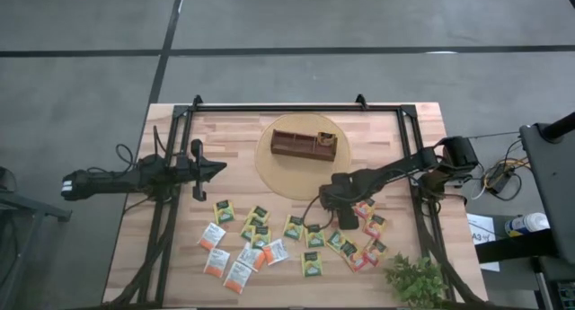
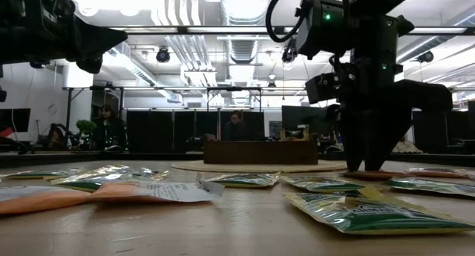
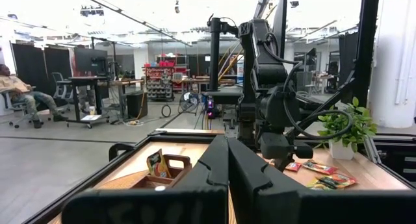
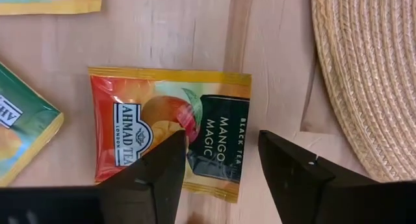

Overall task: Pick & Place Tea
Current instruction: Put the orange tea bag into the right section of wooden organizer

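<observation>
Several tea packets (image 1: 260,238) lie flat across the near half of the table. My right gripper (image 4: 221,143) points straight down, open, low over an orange-red mango tea packet (image 4: 149,130). One finger (image 4: 170,152) stands over the packet and the other (image 4: 276,149) just past its dark-panel end. In the low view the fingertips (image 2: 365,167) reach down to table height. The brown wooden tray (image 1: 304,144) sits on a round woven mat (image 1: 278,175) and has a packet (image 3: 156,164) standing in one compartment. My left gripper (image 1: 220,169) is shut and held level above the table's left side. My right gripper comes at the mango packet's dark-panel end (image 4: 218,130) from above, its open fingers pointing down across the packet. The packet lies flat on the table. I cannot tell whether the fingertips touch it.
More packets (image 1: 373,227) lie close around my right gripper on its near and right sides. The woven mat's edge (image 4: 364,74) is just beyond the packet. A small potted plant (image 1: 415,279) stands at the near right corner. A black frame (image 1: 296,108) runs around the table.
</observation>
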`<state>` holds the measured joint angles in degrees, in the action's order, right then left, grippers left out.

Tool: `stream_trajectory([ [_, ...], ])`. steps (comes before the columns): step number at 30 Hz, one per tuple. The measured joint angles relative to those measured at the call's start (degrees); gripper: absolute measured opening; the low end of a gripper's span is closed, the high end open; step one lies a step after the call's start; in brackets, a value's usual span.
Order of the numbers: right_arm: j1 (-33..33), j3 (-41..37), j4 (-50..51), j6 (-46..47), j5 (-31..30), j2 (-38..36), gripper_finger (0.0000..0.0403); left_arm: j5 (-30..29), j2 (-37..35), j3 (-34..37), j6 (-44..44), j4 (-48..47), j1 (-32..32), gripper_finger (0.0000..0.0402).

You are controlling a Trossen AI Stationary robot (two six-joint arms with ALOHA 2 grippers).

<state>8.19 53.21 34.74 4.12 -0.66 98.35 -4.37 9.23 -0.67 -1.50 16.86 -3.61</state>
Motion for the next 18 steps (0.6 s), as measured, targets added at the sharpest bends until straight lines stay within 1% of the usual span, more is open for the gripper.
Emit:
stream_trajectory([
  [7, -0.11, -0.53, -0.94, -0.07, -0.64, -0.09, 0.0191, -0.01, 0.00, 0.00, 0.02, 0.00, -0.01, 0.0000],
  [10, -0.11, -0.57, -1.07, -0.13, -0.64, -0.09, 0.0180, -0.01, 0.00, 0.00, 0.01, -0.01, 0.01, 0.0000],
  [13, -0.19, -0.59, -1.12, -0.26, -0.64, -0.09, 0.0150, 0.00, 0.00, 0.00, 0.01, -0.01, 0.01, 0.0000],
  [18, -0.33, -0.68, -1.18, -0.28, -0.86, -0.09, 0.0075, 0.00, 0.01, 0.01, 0.02, 0.00, -0.01, 0.0000],
])
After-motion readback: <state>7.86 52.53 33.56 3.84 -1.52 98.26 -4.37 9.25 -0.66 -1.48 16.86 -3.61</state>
